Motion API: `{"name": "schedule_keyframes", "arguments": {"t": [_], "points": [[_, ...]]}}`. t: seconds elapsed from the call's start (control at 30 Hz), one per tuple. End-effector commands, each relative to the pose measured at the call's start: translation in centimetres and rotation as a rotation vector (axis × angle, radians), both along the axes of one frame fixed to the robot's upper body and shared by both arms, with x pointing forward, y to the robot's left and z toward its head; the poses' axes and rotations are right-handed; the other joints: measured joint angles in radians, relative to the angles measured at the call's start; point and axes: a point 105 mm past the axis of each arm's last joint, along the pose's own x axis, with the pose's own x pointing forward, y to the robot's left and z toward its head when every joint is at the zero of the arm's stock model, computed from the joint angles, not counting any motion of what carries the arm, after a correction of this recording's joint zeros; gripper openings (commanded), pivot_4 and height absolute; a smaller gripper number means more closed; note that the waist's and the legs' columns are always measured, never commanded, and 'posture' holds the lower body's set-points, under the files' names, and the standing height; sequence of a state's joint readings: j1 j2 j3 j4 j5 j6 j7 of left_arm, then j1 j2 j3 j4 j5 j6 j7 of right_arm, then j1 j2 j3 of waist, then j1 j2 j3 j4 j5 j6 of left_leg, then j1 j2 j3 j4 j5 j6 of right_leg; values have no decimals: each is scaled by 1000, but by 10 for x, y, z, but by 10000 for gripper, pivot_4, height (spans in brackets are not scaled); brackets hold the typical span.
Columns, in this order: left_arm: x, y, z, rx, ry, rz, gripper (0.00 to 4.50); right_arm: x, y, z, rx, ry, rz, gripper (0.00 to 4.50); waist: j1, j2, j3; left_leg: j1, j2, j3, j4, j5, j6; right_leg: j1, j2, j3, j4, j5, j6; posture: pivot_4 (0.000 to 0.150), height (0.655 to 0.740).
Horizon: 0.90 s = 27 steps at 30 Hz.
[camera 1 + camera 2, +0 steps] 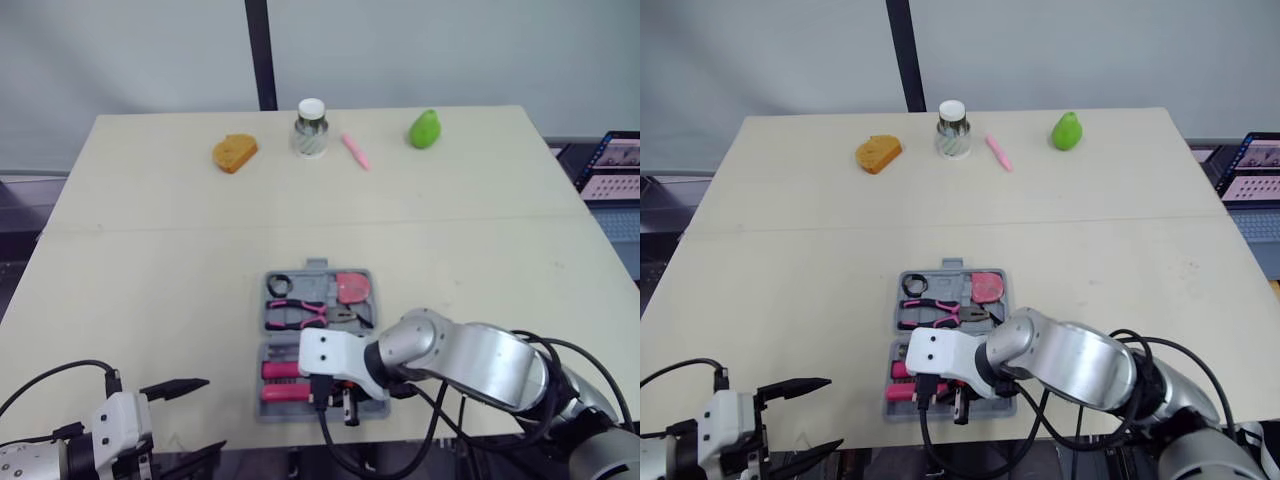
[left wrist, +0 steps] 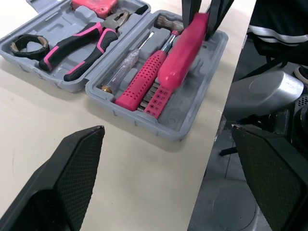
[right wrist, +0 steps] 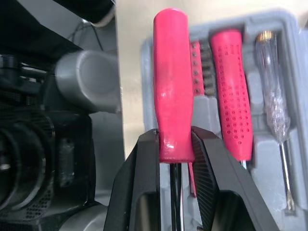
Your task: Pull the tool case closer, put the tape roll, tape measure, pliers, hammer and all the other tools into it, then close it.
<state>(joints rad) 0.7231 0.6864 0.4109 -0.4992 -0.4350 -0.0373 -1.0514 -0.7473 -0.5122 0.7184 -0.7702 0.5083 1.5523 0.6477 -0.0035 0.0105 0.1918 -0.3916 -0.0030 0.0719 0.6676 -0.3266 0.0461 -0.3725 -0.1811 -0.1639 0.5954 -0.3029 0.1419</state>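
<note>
The left gripper (image 1: 208,414) hangs off the table's near edge with its two black fingers (image 2: 72,178) spread wide and nothing between them. Just beyond it, the right gripper (image 3: 174,139) is clamped on a smooth pink-handled tool (image 3: 172,82), held over the near half of the open grey tool case (image 2: 159,126). A dark shaft runs down between the fingers, and the tool's working end is hidden, so I cannot tell which tool it is. In the eye views the right arm covers much of the right part of the case's near half.

Beside the held tool lie a dotted pink handle (image 2: 142,82), a row of bits (image 2: 155,98) and a clear-handled screwdriver (image 2: 126,65). The far half holds the pliers (image 1: 300,313), tape roll (image 1: 278,284) and tape measure (image 1: 351,288).

The case sits close to the near edge of the table (image 1: 150,280), with bare tabletop on both sides and beyond. Along the far edge stand an orange sponge-like piece (image 1: 234,152), a white-lidded jar (image 1: 311,127) with a label too small to read, a pink stick (image 1: 356,151) and a green pear (image 1: 425,129).
</note>
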Motion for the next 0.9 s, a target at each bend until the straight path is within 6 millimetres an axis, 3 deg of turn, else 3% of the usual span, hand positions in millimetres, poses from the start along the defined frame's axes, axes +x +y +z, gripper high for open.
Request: {"name": "schedule_keyframes", "arguments": {"t": [0.03,0.4,0.9], "points": [[-1,-3,5,-18,-6,-19,45000,-2,9,-2,3,-21,14,3856,-1,0,0,0,0,0,0,0,0,0,0,0,0,0,0,1500,7400],[-8,-5,-2,-16,-3,-53,45000,-11,22,-10,2,-17,22,3856,-4,-1,0,1,1,4,0,0,0,-3,1,4,2,0,0,1500,7400],[-13,-2,-7,-15,3,-32,45000,-15,20,-27,-38,-18,20,3856,-5,-1,-1,1,1,4,0,0,0,-3,1,4,2,0,0,1500,7400]]}}
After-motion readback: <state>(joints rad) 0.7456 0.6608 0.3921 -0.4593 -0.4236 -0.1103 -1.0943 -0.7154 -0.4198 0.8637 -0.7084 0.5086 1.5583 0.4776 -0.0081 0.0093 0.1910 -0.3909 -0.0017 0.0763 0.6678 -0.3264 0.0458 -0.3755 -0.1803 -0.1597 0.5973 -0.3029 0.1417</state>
